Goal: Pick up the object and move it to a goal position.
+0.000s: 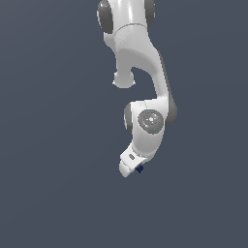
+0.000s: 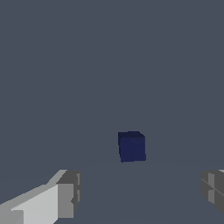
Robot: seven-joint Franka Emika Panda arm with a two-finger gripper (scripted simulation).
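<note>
One navy cube (image 2: 131, 147) beyond spread hand (image 2: 142, 192)

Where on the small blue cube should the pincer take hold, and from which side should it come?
Grip the cube on two opposite flat side faces, around its middle. It is small and compact, and it looks to fit easily in the wide gap of the open pincer. In the wrist view it lies just ahead of the fingers, so moving straight forward and then closing should likely do it.

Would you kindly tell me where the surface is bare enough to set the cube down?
Nearly everywhere: the grey surface is bare on all sides. The only crowded spot is around the navy cube, which lies ahead of the open fingers of the gripper.
</note>
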